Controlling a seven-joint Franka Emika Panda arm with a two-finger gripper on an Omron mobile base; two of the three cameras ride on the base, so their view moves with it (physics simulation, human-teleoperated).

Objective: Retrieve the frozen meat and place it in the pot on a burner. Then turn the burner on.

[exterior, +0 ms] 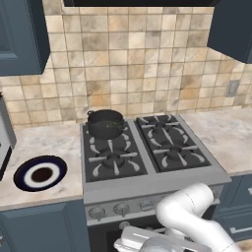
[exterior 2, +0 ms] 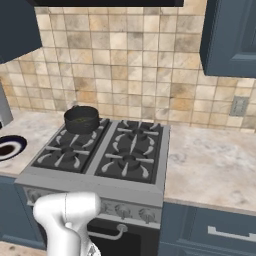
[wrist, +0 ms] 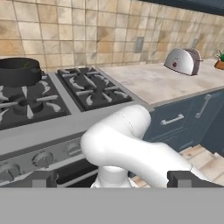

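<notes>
I am holding my fingers (wrist: 112, 178) spread, empty, low before the stove knobs (wrist: 43, 159); beyond them the squat dark grey-black metal pot (exterior: 105, 123) seems already loaded, its burner awaiting lighting.

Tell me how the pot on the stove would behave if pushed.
The pot looks squat and wide, so it probably won't tip. It sits on ridged grate arms, so it would likely catch rather than slide. Being metal, it is probably stiff and fairly heavy.

The pot (wrist: 17, 71) is cut by the left edge; its contents (exterior: 114, 124) are too small to identify.
</notes>
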